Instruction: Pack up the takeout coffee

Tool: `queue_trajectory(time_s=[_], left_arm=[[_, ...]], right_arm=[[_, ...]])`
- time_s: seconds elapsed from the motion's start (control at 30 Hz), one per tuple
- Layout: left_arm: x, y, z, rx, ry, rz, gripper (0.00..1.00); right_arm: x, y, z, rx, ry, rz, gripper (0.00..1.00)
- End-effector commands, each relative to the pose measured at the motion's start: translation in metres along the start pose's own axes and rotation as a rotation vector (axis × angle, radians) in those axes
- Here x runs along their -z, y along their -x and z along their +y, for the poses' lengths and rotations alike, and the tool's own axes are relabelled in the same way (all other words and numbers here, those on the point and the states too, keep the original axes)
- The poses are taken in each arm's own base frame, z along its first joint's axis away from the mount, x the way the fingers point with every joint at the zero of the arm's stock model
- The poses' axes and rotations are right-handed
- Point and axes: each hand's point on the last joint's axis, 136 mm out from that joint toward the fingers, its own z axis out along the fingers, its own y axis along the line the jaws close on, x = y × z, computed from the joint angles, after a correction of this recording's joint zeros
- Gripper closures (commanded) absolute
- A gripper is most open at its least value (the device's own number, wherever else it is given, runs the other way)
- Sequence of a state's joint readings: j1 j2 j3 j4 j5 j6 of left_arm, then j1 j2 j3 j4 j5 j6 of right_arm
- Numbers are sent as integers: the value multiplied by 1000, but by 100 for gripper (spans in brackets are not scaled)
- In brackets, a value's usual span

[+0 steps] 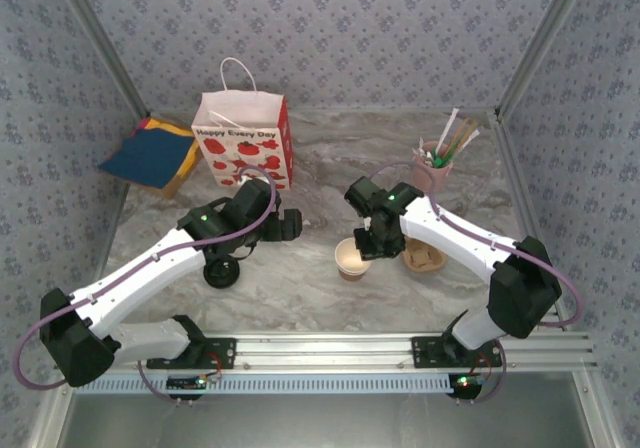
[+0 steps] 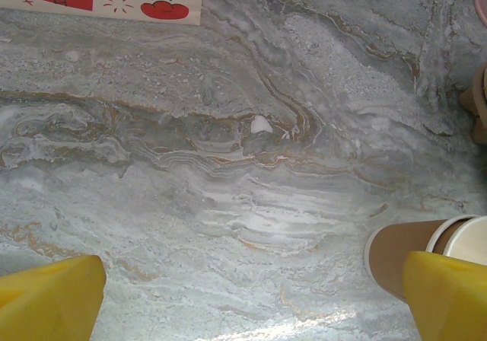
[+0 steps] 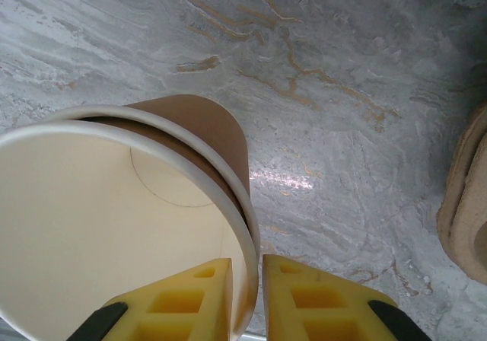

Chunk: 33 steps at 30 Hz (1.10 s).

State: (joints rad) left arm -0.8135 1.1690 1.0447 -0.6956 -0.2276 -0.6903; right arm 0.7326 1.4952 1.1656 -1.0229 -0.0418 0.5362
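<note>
From above, two nested lidless brown takeout coffee (image 1: 350, 259) cups are at the middle of the marble desk (image 1: 330, 158), between the arms, near one paper bag (image 1: 243, 138), one pink straw cup (image 1: 437, 163) and one pulp carrier (image 1: 424, 258). The left wrist camera shows the left fingers (image 2: 49, 299) wide apart and empty, with the cups beside them. The right wrist camera shows the right fingers (image 3: 319, 303) part open astride the cups' wall, one of them inside; this is light, crushable paper, probably best pinched gently at its stiff rim.
</note>
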Motion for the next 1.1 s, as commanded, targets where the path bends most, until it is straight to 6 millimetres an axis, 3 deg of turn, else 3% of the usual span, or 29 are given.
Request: queue_trajectory(time_s=[0.0, 0.33, 0.67, 1.07], left_arm=[[9, 10, -8, 1, -30, -23, 0], [8, 11, -9, -3, -31, -22, 0], [6, 11, -11, -6, -37, -18, 0], [6, 10, -11, -2, -34, -13, 0]], right_arm=[[8, -2, -2, -23, -2, 3, 81], [11, -6, -5, -24, -10, 12, 82], [26, 1, 2, -34, 23, -22, 100], [34, 10, 6, -88, 118, -53, 100]])
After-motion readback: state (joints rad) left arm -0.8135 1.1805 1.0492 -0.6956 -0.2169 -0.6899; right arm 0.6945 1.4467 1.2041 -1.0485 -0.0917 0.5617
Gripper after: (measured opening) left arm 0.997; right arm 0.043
